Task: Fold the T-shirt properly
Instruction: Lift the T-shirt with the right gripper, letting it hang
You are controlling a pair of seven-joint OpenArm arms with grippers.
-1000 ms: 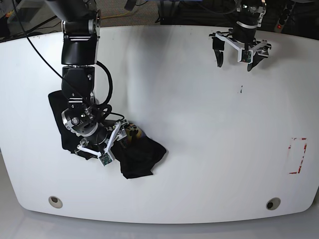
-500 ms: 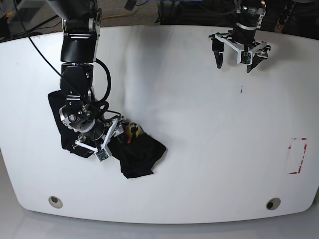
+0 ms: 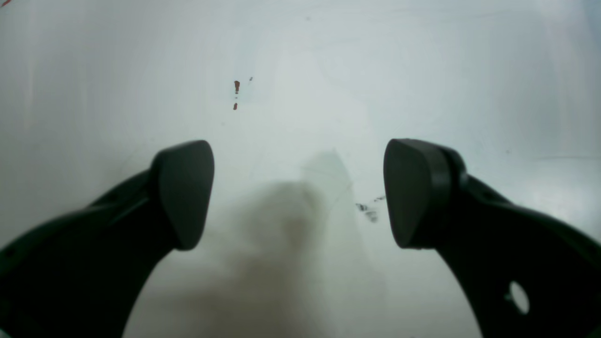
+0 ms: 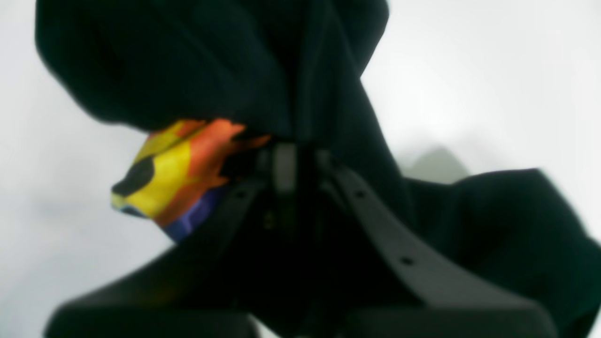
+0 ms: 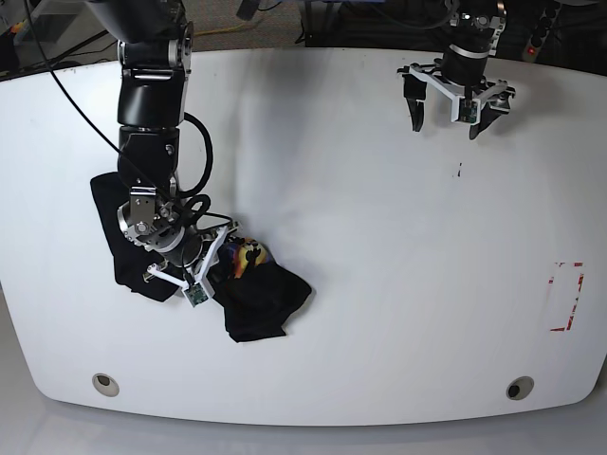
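Observation:
The black T-shirt [image 5: 261, 301] lies crumpled at the table's front left, and part of it spreads behind the arm [image 5: 106, 213]. Its yellow-orange printed graphic [image 5: 245, 258] shows on a raised fold, which in the right wrist view [image 4: 173, 173] sits just left of the fingertips. My right gripper [image 5: 228, 265] is shut on a bunch of the black cloth [image 4: 286, 155], and that cloth hides the pads. My left gripper [image 5: 446, 118] hangs open over bare table at the back right. Nothing lies between its pads [image 3: 296, 192].
A red tape rectangle [image 5: 567, 296] marks the table near its right edge. A small dark mark [image 5: 460, 171] sits below the left gripper. Two round holes [image 5: 106, 384] [image 5: 519, 387] lie near the curved front edge. Black cables [image 5: 204, 161] loop beside the right arm.
My right gripper has shifted slightly left and turned while holding the cloth. The shirt's right lump came with it and the printed graphic shows more. The left arm has not moved.

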